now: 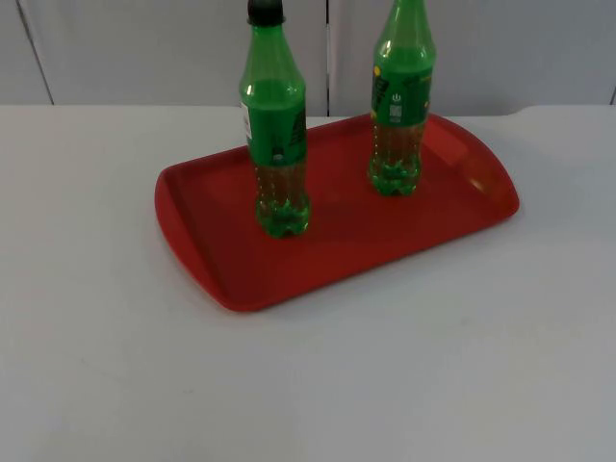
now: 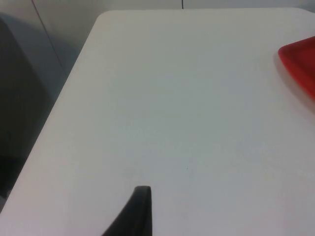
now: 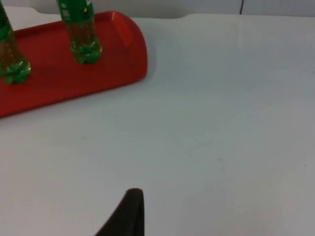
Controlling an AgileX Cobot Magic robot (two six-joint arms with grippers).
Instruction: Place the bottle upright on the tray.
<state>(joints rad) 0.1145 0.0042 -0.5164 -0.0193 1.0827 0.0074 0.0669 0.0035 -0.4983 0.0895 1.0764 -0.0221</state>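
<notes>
A red tray [image 1: 221, 279] lies slantwise on the white table. Two green bottles stand upright on it: one with a black cap [image 1: 277, 144] near the tray's middle, and another [image 1: 399, 106] toward its far right end. My left gripper [image 2: 138, 211] hangs over bare table to the left of the tray, whose corner [image 2: 300, 64] shows off to one side. My right gripper [image 3: 129, 211] waits over bare table to the right of the tray [image 3: 133, 59], well back from the nearer bottle [image 3: 81, 34] and the other bottle [image 3: 10, 59]. Neither gripper touches anything.
The grey partition wall [image 1: 144, 48] closes off the back of the table. The table's left edge [image 2: 64, 98] with a rounded corner lies close to my left gripper, with a dark drop beyond it. White table top [image 1: 308, 385] stretches in front of the tray.
</notes>
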